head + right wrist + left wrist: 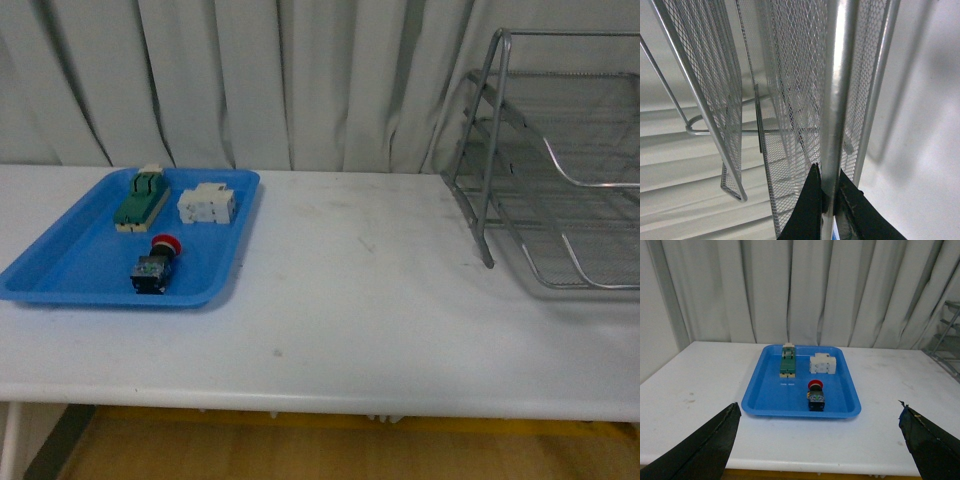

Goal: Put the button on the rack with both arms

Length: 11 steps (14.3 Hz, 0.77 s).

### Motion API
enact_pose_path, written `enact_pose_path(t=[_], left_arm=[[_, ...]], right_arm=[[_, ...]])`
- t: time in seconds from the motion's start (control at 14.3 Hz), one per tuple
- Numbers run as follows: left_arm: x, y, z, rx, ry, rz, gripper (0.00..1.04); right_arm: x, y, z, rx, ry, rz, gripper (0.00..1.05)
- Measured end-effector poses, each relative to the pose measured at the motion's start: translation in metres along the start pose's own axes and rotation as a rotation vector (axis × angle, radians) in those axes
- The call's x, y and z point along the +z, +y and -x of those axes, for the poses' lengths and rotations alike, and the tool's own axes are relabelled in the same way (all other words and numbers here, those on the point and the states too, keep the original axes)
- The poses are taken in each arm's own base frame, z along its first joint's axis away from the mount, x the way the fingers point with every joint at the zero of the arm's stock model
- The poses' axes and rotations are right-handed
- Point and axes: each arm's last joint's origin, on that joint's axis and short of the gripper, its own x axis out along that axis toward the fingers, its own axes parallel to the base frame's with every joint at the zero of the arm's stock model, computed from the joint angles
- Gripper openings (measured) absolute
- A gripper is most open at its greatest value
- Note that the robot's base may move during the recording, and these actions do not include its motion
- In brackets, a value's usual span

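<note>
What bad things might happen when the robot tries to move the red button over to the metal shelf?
1. The button lies on its side in the blue tray; its round cap may slip from the wide-open left gripper.
2. The rack stands far across the table, so a long carry or hand-over risks a drop.
3. The right gripper seems clamped on the rack's frame tube; a tug might drag or tilt it.

Button (157, 264) in blue tray (75, 262) at left, rack (560, 170) far right on white table (380, 310)
</note>
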Motion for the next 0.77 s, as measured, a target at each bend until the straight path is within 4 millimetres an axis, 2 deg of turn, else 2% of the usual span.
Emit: enact_pose_path(t=[0.49,0.77], left_arm=[[0.000,0.000,0.000,0.000,0.000,0.000,0.98],[0.000,0.000,0.000,0.000,0.000,0.000,0.98]], right_arm=[[-0.005,-0.013,0.042,-0.064,-0.013,-0.049,0.04],[-0.007,-0.020,0.047,-0.106,-0.010,-0.120,0.58]])
